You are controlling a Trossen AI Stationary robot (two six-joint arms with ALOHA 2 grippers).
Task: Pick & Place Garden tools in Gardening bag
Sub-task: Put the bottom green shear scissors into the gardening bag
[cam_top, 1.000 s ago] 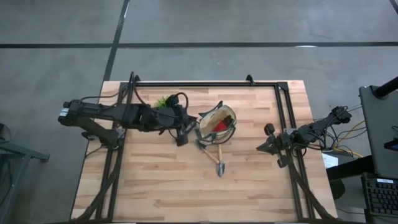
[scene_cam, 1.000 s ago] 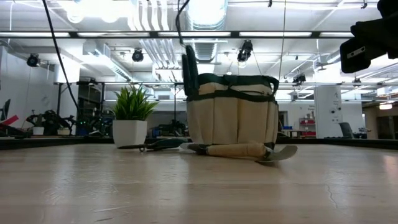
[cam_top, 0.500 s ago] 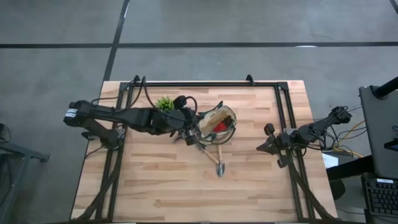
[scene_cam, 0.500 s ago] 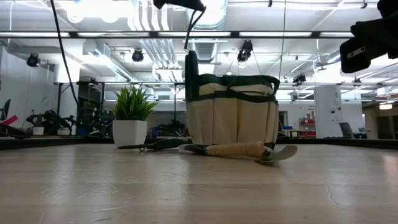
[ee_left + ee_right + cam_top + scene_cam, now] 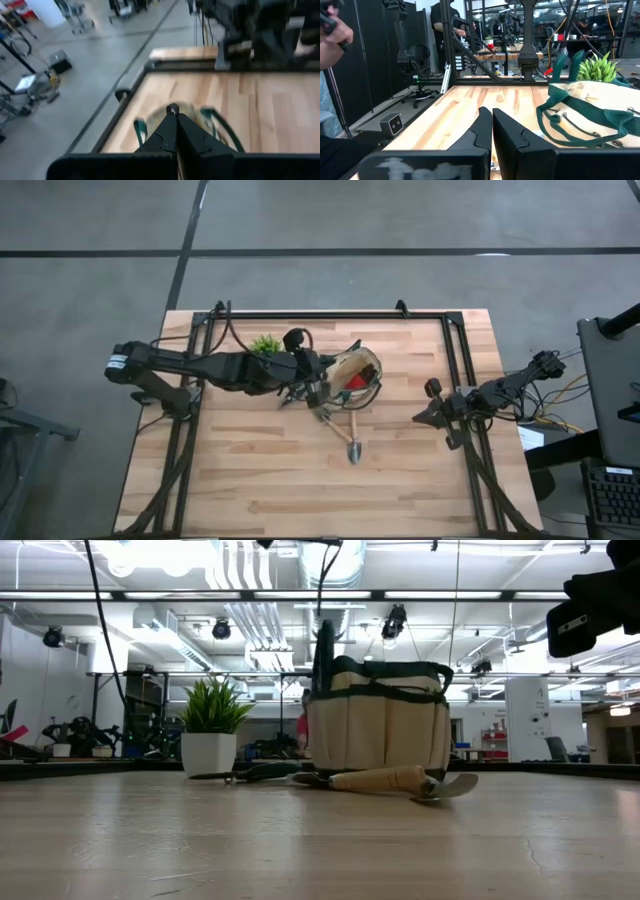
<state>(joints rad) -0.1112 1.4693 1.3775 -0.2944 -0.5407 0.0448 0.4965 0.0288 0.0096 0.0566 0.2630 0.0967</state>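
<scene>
Left gripper (image 5: 318, 385) closed, empty, at gardening bag (image 5: 357, 373) rim.
Plant (image 5: 264, 344) behind arm; trowel (image 5: 346, 433) on table; right gripper (image 5: 432, 412) closed, parked.

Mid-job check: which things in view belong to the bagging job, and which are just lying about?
Job:
- gardening bag
- red-headed piece, inside the bag
- wooden-handled trowel, beside the bag
- dark shears, beside the bag
- left gripper, at the bag's rim

Lying about:
- potted plant
- right gripper, waiting off to the right
</scene>
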